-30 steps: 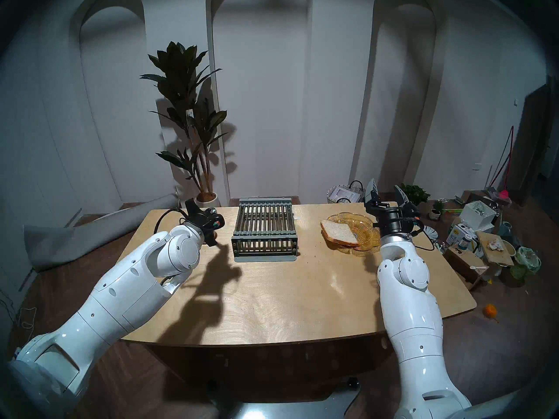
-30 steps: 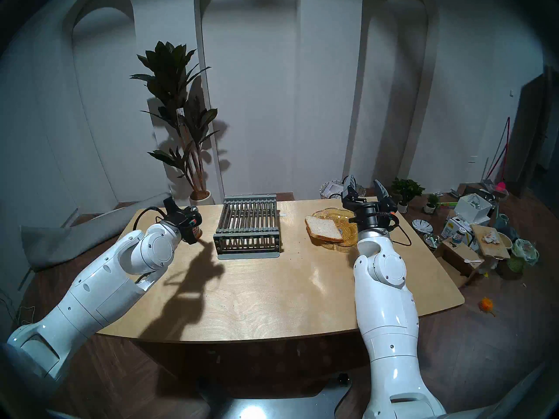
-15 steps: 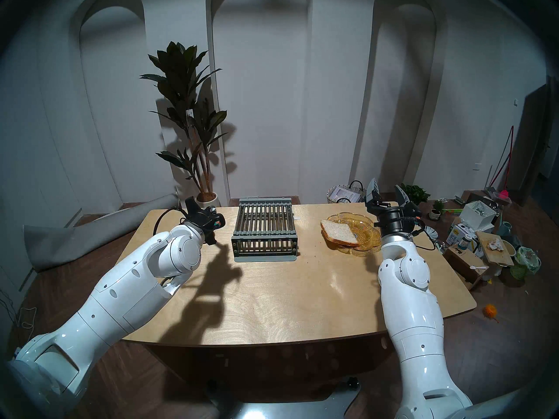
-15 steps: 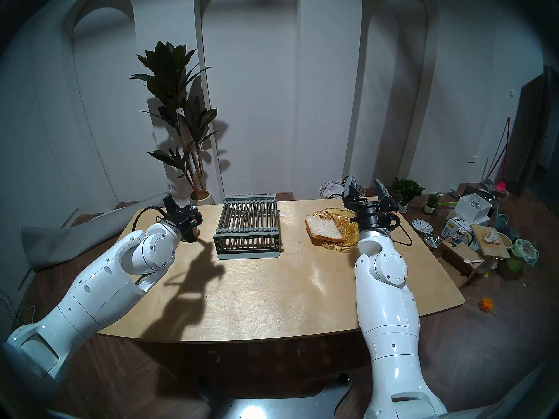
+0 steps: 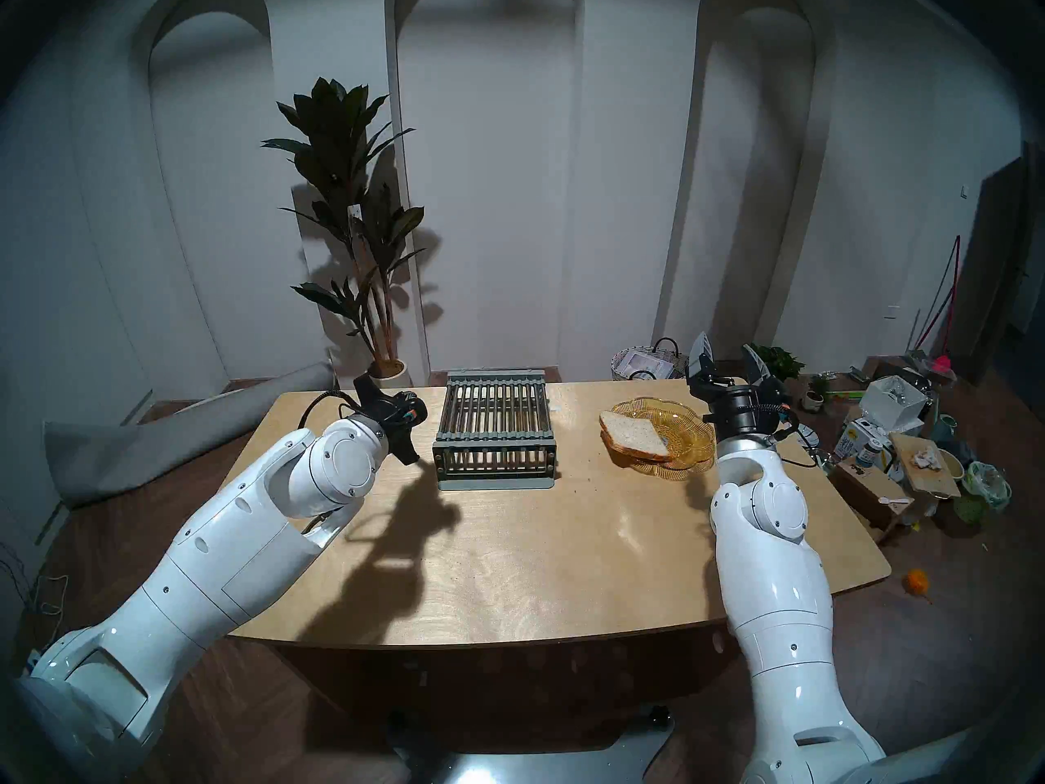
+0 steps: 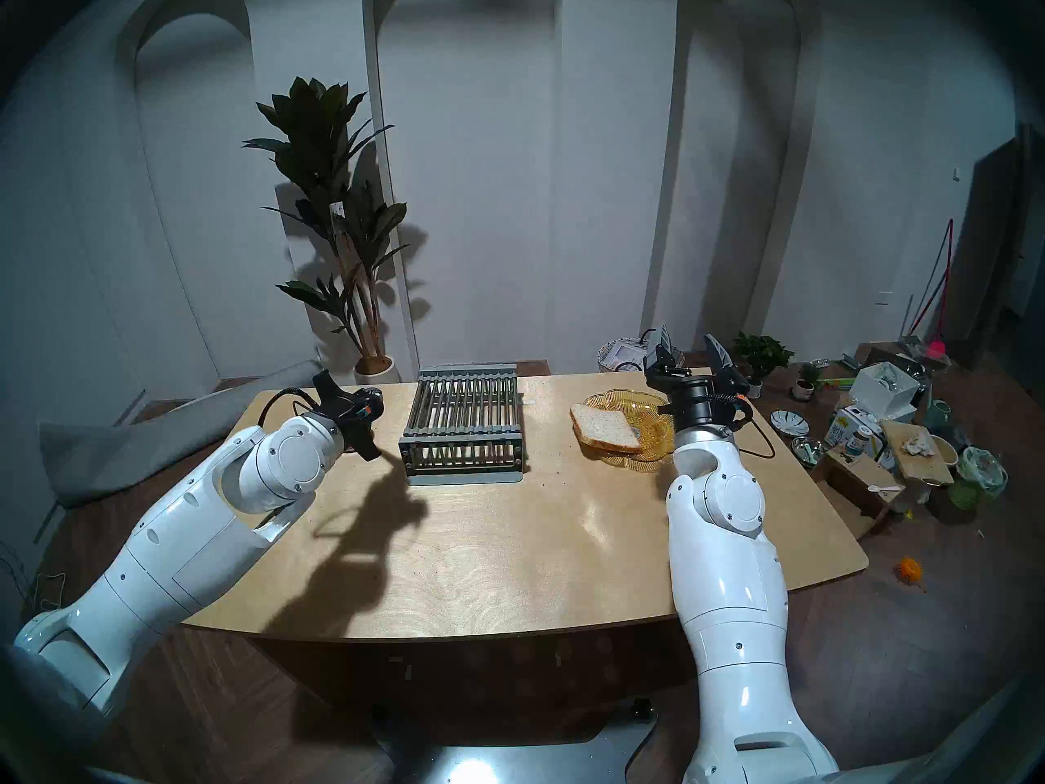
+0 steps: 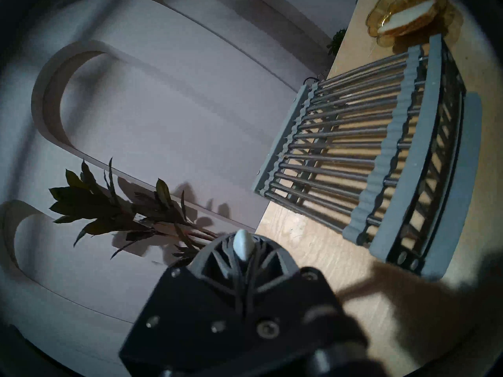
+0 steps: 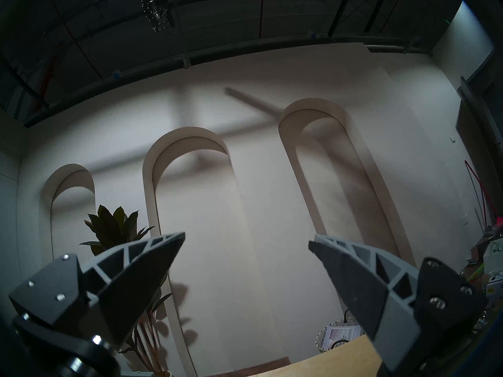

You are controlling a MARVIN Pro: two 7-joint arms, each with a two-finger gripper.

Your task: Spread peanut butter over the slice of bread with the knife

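White arched panelling backs a pale wooden desk (image 5: pixel 509 568), with a grey barred rack (image 5: pixel 495 426) standing at its far middle. To the rack's right sits an amber scalloped glass plate (image 5: pixel 692 432). The slice of bread (image 5: pixel 630 432) lies tilted on it, overhanging the plate's left rim.

The right claw (image 5: pixel 728 350) hangs released and empty above the plate's far right side, tilted upward. The left claw (image 7: pixel 242 256), left of the rack, is clenched on what I take to be the knife (image 7: pixel 243 243). I cannot find the peanut butter in any view.

Risks, as I judge them:
- The rack lies between knife and bread, so a low crossing could snag on it.
- Pressing on the overhanging slice could tip it or skid the plate.
- With the blade unseen, its angle may be off.

Only the left wrist view shows the knife's pale rounded end poking out between the fingers; in the head views the hand hides it. The right wrist view shows wall and ceiling, not the plate.
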